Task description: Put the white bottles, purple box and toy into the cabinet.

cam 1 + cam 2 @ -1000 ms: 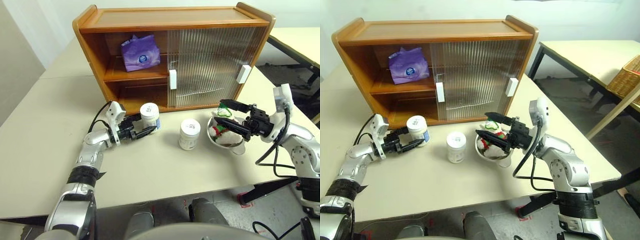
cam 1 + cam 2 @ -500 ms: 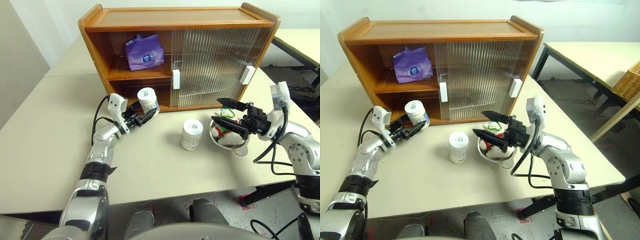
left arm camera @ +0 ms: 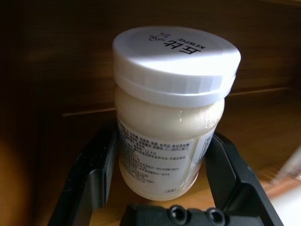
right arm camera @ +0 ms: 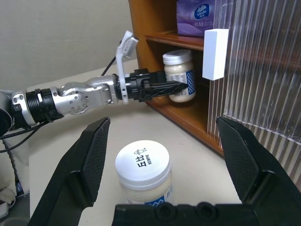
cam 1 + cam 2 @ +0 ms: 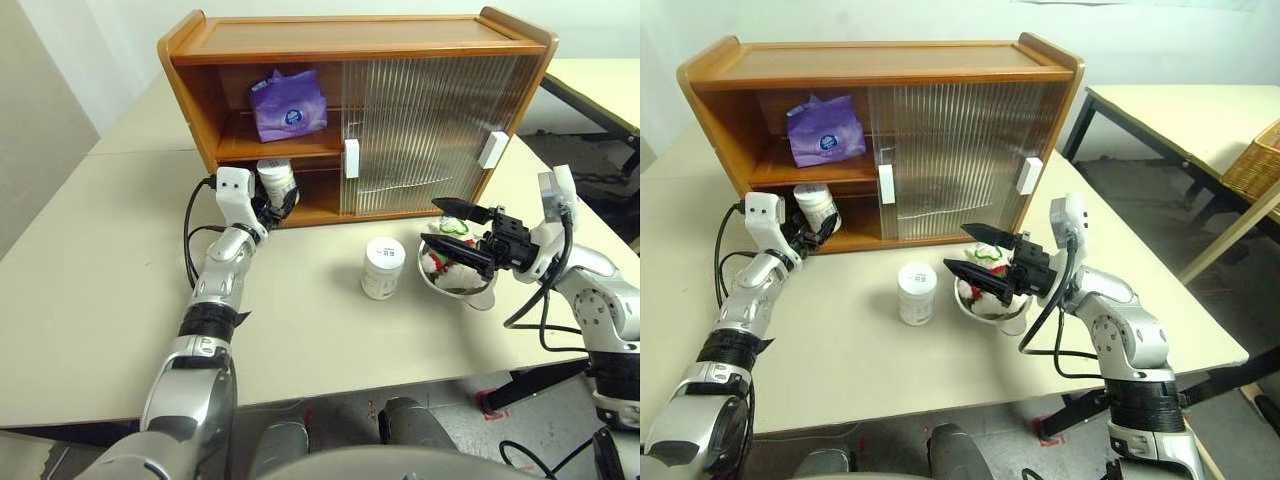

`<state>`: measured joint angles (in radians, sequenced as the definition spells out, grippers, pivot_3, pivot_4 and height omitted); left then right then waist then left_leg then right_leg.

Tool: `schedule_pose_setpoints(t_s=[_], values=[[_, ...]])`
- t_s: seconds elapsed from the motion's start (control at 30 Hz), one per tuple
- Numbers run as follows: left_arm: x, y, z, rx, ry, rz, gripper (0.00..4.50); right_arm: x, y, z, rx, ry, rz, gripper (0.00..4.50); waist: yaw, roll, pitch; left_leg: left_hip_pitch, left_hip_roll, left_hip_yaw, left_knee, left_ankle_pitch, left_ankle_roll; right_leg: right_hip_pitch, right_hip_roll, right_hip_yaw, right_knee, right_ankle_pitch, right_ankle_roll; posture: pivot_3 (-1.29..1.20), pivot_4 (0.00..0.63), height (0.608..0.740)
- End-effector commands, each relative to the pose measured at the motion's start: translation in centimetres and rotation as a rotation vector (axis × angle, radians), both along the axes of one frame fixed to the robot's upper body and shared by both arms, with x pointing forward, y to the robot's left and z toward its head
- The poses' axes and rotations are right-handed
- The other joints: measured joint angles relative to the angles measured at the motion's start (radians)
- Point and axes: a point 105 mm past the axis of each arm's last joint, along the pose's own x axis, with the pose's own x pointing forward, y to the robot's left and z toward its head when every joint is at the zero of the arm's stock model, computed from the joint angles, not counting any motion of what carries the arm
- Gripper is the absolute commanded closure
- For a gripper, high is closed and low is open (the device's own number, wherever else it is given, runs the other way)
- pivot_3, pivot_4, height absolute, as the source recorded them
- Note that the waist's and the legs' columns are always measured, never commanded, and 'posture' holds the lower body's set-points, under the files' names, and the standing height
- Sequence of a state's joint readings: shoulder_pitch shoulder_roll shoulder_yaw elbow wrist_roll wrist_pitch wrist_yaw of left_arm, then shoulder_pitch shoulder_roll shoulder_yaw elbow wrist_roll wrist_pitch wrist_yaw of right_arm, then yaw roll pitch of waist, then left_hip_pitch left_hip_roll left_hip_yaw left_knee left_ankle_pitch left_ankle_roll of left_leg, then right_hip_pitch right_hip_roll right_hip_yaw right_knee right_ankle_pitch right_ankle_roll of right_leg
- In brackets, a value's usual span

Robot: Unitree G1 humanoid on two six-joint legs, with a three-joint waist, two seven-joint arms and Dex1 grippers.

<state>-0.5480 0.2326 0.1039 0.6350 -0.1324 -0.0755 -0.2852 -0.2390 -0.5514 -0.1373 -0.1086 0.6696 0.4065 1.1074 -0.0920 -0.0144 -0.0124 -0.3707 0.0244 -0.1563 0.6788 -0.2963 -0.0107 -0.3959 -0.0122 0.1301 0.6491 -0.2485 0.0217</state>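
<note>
**One jar at the lower shelf, one waiting on the table**

The left gripper (image 3: pixel 162 165) is clamped on a jar (image 3: pixel 171 108), one black finger on each side of its body below the lid, and holds it upright at the open left end of the cabinet (image 5: pixel 350 40), level with the lower shelf. Whether its base touches the shelf board I cannot tell. The second jar (image 5: pixel 380 267) stands on the table (image 5: pixel 100 250) in front of the sliding doors, just beside the white bowl (image 5: pixel 452 285) that holds the toy (image 5: pixel 440 262). The purple box (image 5: pixel 288 103) already sits on the upper shelf. The right gripper (image 5: pixel 462 235) hangs over the bowl with its jaws spread wide, holding nothing.

The jars look rigid and smooth, with pale contents showing through the wall, so probably of some weight for their size. The glossy label could slip, so a grip across the body under the lid rim (as the left one has it) seems the safest hold. The toy is soft and light; pinching its body should do. The box is crinkly and would give under pressure.

The lids read "KEWPIE" beneath characters and a small emblem. The label's fine print is too small to read.
</note>
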Motion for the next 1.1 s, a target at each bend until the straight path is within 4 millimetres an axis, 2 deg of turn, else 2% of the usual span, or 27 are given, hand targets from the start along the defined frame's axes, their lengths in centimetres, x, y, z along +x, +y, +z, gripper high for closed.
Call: schedule_pose_setpoints(t_s=[0.03,0.33,0.73,0.9,1.1], values=[[1.0,-1.3,0.5,0.016,-0.002,0.02,1.43,0.0,0.3,0.2,0.004,-0.009,0.015,0.0,0.002,0.0,0.0,0.001,0.0,0.0,0.0,0.0,0.0,0.0,0.0,0.0,0.0,0.0,0.0,-0.22,0.0,0.74],[2.4,-2.6,-0.2,0.048,0.039,0.058,1.43,-0.1,0.2,0.1,0.001,-0.01,0.01,0.0,-0.004,-0.001,0.001,0.004,0.0,0.0,-0.001,0.0,0.0,0.001,0.0,0.001,0.0,0.0,0.0,-0.23,0.0,0.74],[2.5,-1.4,-0.5,0.058,0.034,0.105,1.43,-0.2,0.2,0.3,0.001,-0.011,0.0,0.0,-0.016,-0.001,0.001,0.004,0.0,0.0,0.0,0.0,0.0,0.001,0.0,0.001,-0.001,0.0,0.001,-0.24,0.0,0.74],[2.3,-0.3,-0.4,0.055,0.026,0.145,1.43,-0.1,0.2,0.2,0.002,-0.01,0.001,0.0,-0.016,-0.001,0.001,0.004,0.0,0.0,0.0,0.0,0.0,0.001,0.0,0.001,0.0,0.0,0.001,-0.23,0.0,0.74],[2.0,-1.3,-1.2,0.064,0.052,0.096,1.43,0.1,0.3,0.3,0.004,-0.009,0.007,0.0,-0.013,-0.001,0.001,0.003,0.0,0.0,0.0,0.0,0.0,0.001,0.0,0.001,0.0,0.0,0.001,-0.22,0.0,0.74]])
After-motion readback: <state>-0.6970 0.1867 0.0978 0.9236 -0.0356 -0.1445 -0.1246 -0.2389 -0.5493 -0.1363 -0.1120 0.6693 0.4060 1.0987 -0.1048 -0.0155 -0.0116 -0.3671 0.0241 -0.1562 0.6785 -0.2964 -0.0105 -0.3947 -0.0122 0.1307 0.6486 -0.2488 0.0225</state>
